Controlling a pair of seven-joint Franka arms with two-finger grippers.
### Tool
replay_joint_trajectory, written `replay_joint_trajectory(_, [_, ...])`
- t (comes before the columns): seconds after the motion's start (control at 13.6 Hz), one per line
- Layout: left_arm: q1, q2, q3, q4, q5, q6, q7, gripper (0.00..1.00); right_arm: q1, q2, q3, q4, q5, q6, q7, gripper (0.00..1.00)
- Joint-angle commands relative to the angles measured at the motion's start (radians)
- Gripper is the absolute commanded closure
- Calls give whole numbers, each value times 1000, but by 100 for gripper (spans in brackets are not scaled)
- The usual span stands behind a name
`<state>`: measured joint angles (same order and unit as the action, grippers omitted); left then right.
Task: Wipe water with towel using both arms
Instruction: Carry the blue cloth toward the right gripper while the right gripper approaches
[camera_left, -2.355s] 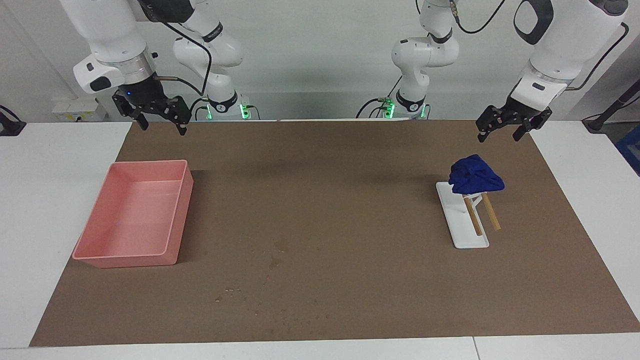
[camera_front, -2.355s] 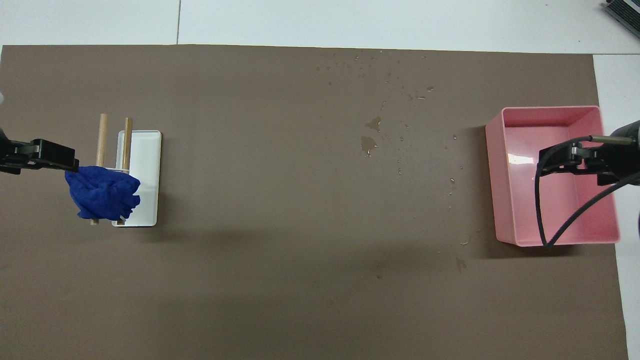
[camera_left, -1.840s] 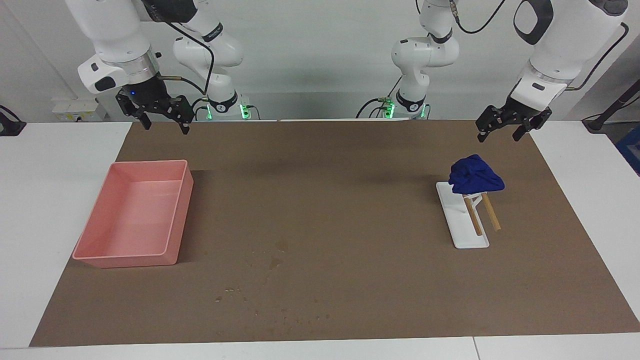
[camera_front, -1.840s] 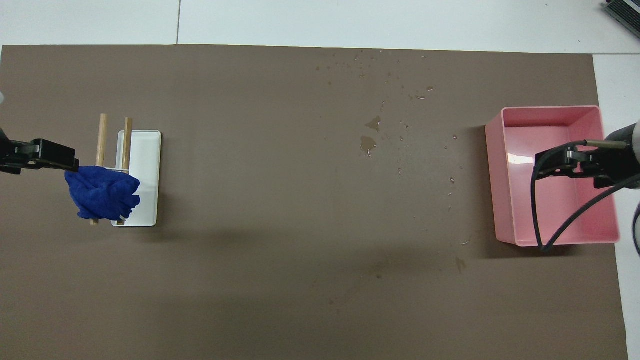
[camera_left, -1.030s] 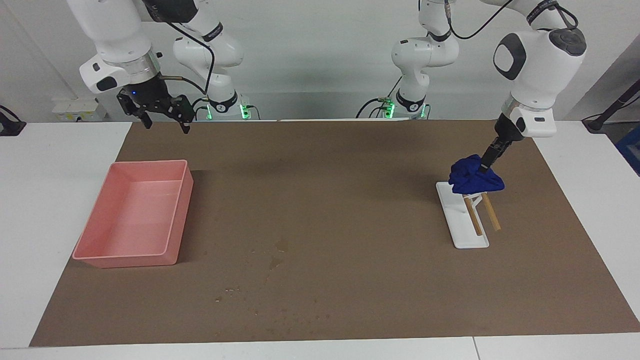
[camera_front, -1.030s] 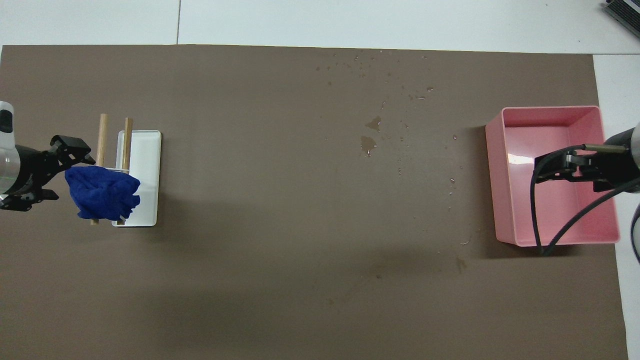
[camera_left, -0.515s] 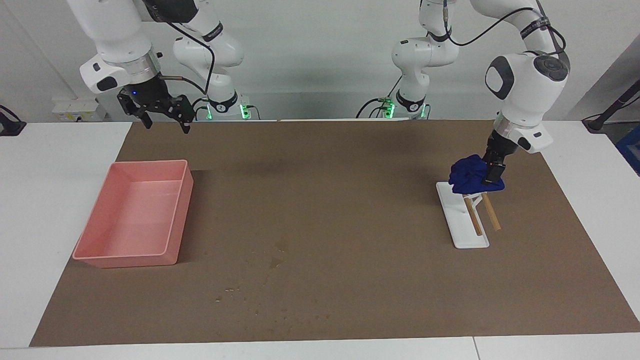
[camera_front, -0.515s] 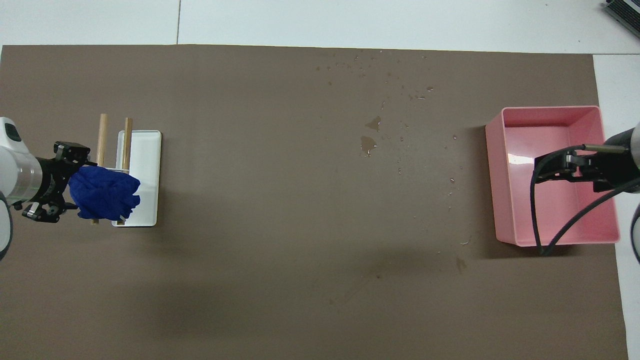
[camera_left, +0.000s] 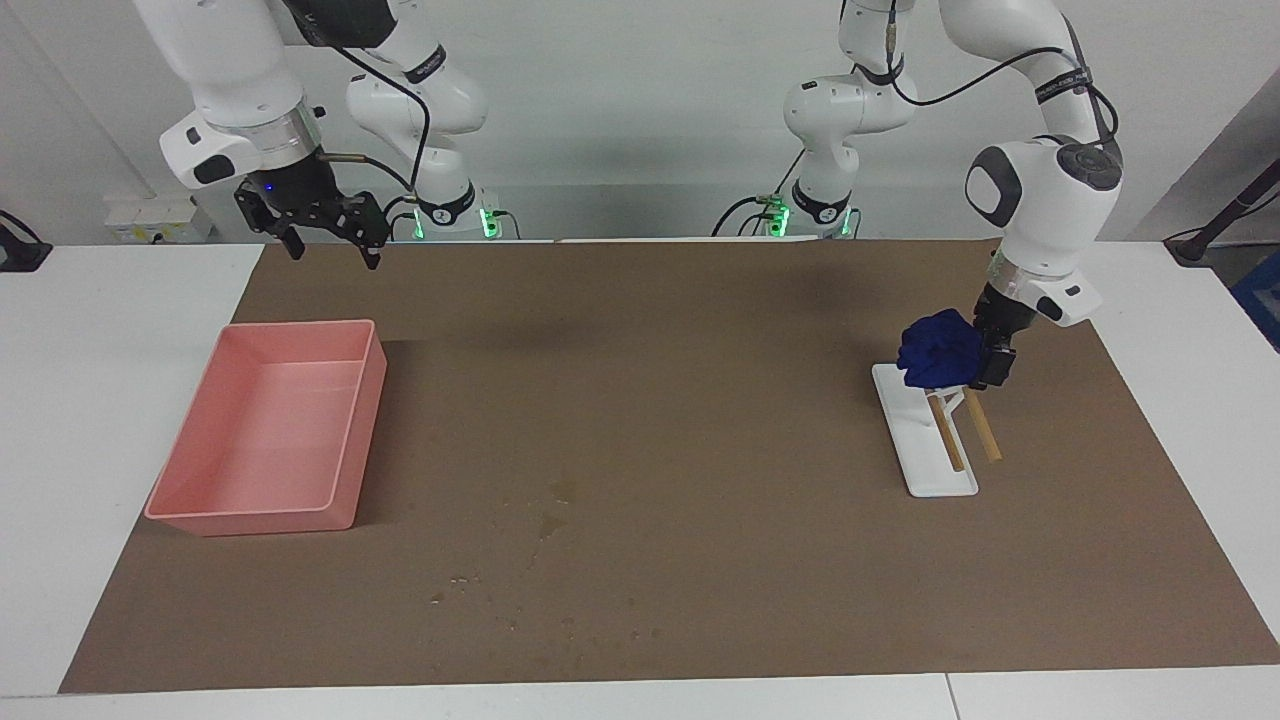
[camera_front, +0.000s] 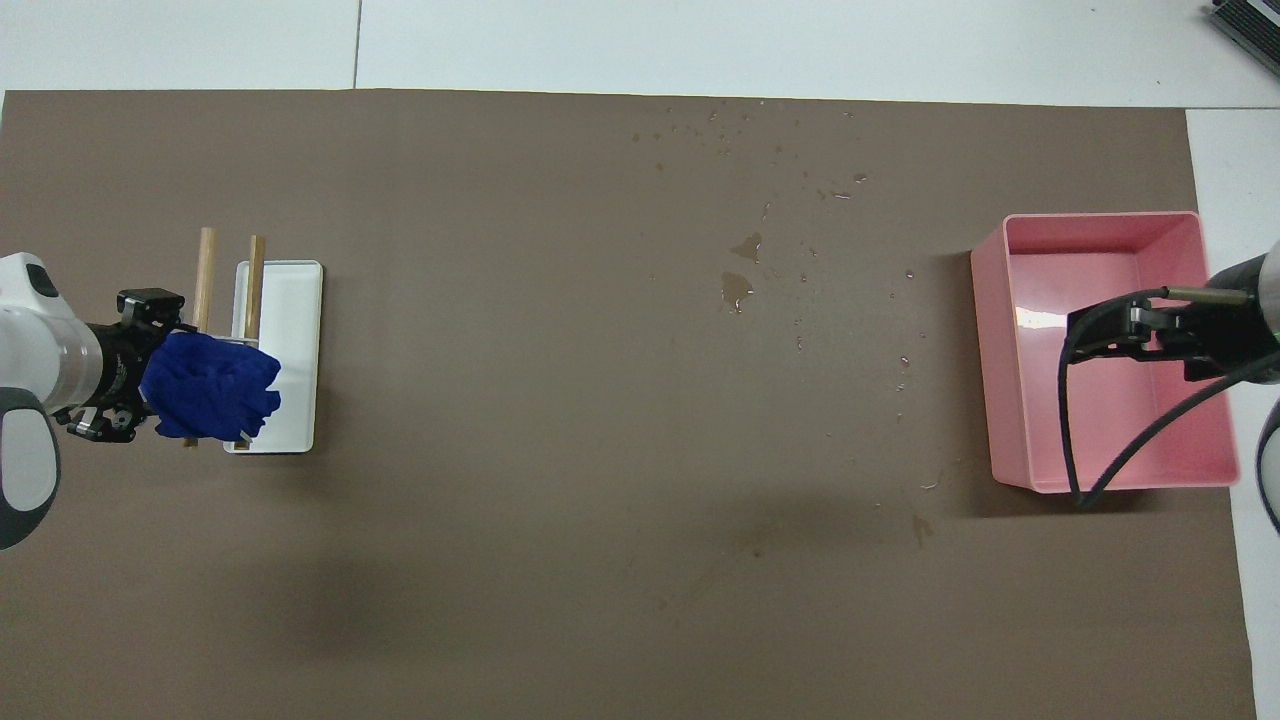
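Observation:
The blue towel lies bunched on top of a small rack with a white base and two wooden rods, toward the left arm's end of the mat. In the overhead view the towel covers the rods' near ends. My left gripper is down at the towel's outer side, open, its fingers spread to either side of the cloth's edge. My right gripper is open and empty, raised; in the overhead view it hangs over the pink tray. The water is dark blotches and droplets mid-mat.
The brown mat covers most of the white table. The pink tray stands empty toward the right arm's end. More droplets are scattered toward the mat's edge farthest from the robots. A black cable hangs from the right wrist.
My left arm has turned its wrist, come down from above the mat's edge, and pushed its open fingers onto the towel's outer side. The right gripper held still.

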<state>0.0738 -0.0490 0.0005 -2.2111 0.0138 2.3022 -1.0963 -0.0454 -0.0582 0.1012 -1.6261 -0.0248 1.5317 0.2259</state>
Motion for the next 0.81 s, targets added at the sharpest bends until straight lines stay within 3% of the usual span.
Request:
replay_joint_trajectory(0.0, [-3, -9, -2, -13, 20, -13, -10, 10, -8, -26, 3, -35, 23, 25, -5, 0])
replay_joint_trajectory(0.22, [-17, -3, -2, 19, 61, -84, -10, 51, -8, -26, 3, -35, 23, 28, -7, 0])
replay_joint_trajectory(0.52, [-54, 26, -4, 109, 81, -194, -8, 95, -8, -28, 5, -34, 23, 28, -4, 0])
replay_joint_trajectory(0.59, [-54, 28, -4, 120, 81, -204, -8, 100, -8, -28, 3, -34, 23, 28, -14, 0])
replay_joint_trajectory(0.74, [-78, 41, -4, 154, 80, -249, -5, 100, -8, -28, 5, -35, 23, 27, -17, 0])
